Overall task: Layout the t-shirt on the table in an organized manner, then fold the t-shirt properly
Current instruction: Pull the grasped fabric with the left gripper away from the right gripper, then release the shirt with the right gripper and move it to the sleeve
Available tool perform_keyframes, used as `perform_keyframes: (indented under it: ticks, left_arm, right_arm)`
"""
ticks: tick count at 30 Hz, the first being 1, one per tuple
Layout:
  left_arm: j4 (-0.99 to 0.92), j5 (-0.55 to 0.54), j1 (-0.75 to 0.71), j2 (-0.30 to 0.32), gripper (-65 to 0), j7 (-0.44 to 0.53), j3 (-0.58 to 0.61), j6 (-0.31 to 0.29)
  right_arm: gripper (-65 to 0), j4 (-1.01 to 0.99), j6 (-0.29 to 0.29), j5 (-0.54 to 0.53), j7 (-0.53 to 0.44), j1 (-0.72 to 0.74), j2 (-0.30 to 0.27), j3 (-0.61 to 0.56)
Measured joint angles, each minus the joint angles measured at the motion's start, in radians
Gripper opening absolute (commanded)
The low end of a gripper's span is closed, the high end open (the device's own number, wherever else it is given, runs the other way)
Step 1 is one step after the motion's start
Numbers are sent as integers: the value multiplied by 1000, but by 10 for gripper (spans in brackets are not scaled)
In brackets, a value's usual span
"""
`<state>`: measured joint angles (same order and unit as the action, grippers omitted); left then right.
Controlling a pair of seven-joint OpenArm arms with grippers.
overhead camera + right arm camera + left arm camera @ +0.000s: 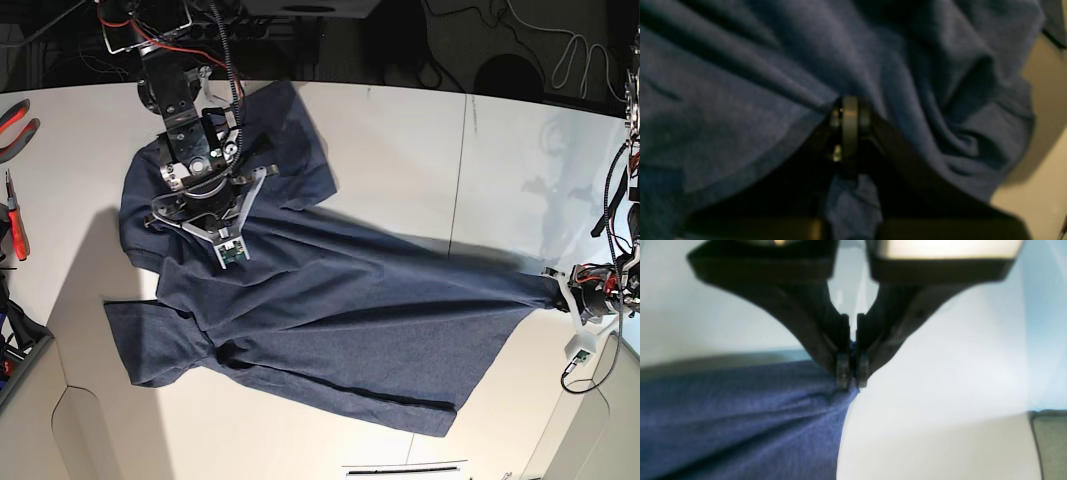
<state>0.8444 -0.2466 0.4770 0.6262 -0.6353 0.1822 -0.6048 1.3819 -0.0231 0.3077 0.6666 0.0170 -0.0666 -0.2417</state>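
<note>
The navy-blue t-shirt (330, 320) lies spread across the white table (400, 160), stretched out to the right, with no lettering showing. My left gripper (852, 380) is shut on the shirt's edge (740, 420), and in the base view it (562, 296) holds the shirt's far right corner near the table's edge. My right gripper (848, 113) is shut on bunched shirt cloth (940, 100), with a bit of fabric showing between its fingers. In the base view it (205, 205) sits over the shirt's upper left part, its fingertips in plain view.
Red-handled pliers (18, 115) and other tools lie at the table's left edge. A thin dark seam (463, 170) runs across the tabletop. Cables and dark equipment line the back. A grey surface (1052, 443) lies beyond the table's edge in the left wrist view.
</note>
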Motion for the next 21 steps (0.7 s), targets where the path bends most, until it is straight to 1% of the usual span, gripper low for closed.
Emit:
perform_keyframes:
  ticks: [7, 9, 10, 15, 21]
  left_arm:
    - [0, 0, 0, -1, -647, 0, 0, -1]
    - [0, 0, 0, 0, -531, 0, 0, -2]
    - [0, 0, 0, 0, -498, 0, 0, -1]
    - [0, -64, 0, 6, -493, 0, 0, 2]
    - [0, -82, 0, 5, -493, 66, 0, 2]
  right_arm:
    - [-650, 0, 0, -14, 0, 0, -3, 0]
    - [-650, 0, 1, -16, 0, 0, -3, 0]
    - [-650, 0, 1, -16, 0, 0, -3, 0]
    - [-650, 0, 1, -16, 0, 0, -3, 0]
    - [-650, 0, 1, -21, 0, 0, -3, 0]
